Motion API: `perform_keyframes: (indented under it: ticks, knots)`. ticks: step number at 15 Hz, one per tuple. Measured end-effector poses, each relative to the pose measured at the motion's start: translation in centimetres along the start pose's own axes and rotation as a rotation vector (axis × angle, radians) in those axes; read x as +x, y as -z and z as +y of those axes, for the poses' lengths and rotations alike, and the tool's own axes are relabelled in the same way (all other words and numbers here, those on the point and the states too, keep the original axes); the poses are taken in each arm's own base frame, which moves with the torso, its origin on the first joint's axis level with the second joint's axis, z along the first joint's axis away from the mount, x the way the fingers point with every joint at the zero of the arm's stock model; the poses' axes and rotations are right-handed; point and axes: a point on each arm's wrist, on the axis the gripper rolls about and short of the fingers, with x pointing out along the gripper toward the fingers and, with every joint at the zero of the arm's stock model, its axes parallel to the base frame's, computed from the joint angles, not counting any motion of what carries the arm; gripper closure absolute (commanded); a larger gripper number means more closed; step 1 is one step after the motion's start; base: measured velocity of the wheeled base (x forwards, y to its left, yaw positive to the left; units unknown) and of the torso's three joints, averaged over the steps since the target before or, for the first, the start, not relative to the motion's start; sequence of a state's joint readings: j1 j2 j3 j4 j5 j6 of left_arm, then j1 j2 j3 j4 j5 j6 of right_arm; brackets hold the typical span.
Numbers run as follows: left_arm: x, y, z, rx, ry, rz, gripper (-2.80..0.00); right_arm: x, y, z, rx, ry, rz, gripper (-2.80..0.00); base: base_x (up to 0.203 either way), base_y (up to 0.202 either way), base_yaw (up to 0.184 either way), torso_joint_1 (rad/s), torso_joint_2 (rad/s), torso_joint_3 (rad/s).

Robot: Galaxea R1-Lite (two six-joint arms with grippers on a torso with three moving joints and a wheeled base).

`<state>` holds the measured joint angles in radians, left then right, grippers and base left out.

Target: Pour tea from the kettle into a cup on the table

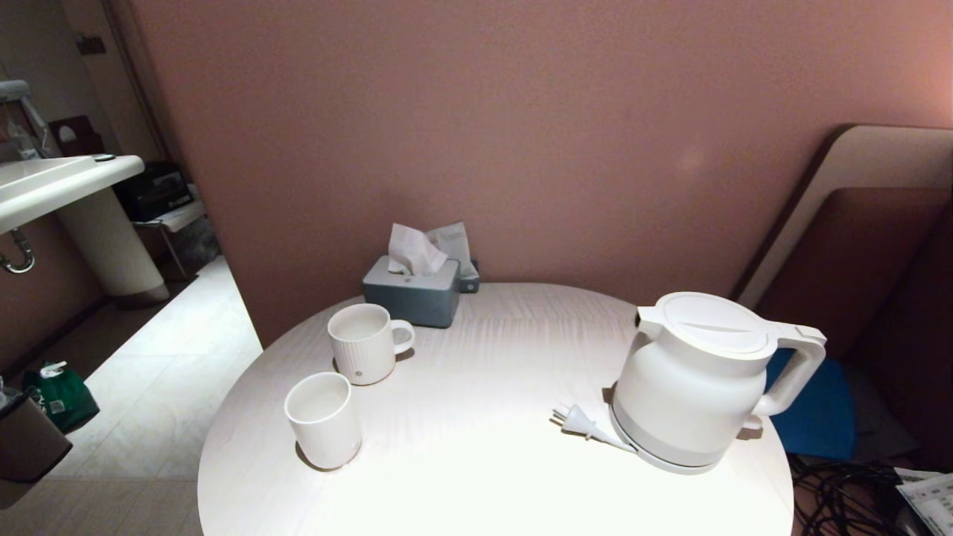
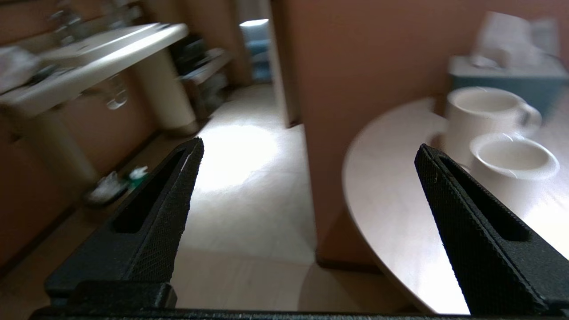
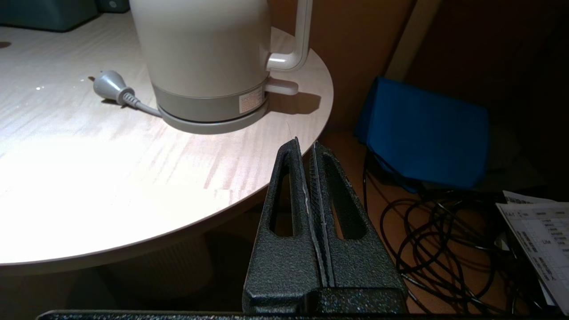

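The white kettle [image 1: 692, 380] stands upright on its grey base disc at the right of the round table [image 1: 476, 447], lid down, handle toward the right edge. The smooth white cup [image 1: 322, 420] stands at the front left. No tea shows. In the left wrist view my left gripper [image 2: 310, 146] hangs open and empty off the table's left edge, with the cup [image 2: 511, 173] beyond its right finger. In the right wrist view my right gripper [image 3: 306, 143] is shut on nothing, low beside the table's right rim, short of the kettle [image 3: 204, 49].
A ribbed mug [image 1: 365, 344] with a handle stands just behind the cup. A grey tissue box [image 1: 412, 290] sits at the back by the wall. The base's plug [image 1: 577, 420] lies left of the kettle. A blue cushion [image 3: 426, 133] and cables [image 3: 444, 240] lie on the floor to the right.
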<state>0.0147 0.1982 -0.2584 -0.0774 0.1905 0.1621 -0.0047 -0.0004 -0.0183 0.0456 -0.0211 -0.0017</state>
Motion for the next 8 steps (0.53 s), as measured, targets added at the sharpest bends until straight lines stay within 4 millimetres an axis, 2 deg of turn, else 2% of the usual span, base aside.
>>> perform_keyframes:
  ticks: [3, 8]
  knots:
    - [-0.3, 2.5, -0.7, 0.024, 0.157, 0.013, -2.8, 0.0, 0.0, 0.0, 0.0, 0.0, 0.0, 0.0, 0.0, 0.0, 0.0, 0.0, 0.0, 0.0]
    - [-0.3, 5.7, -1.2, 0.035, 0.186, 0.092, -2.8, 0.0, 0.0, 0.0, 0.0, 0.0, 0.0, 0.0, 0.0, 0.0, 0.0, 0.0, 0.0, 0.0]
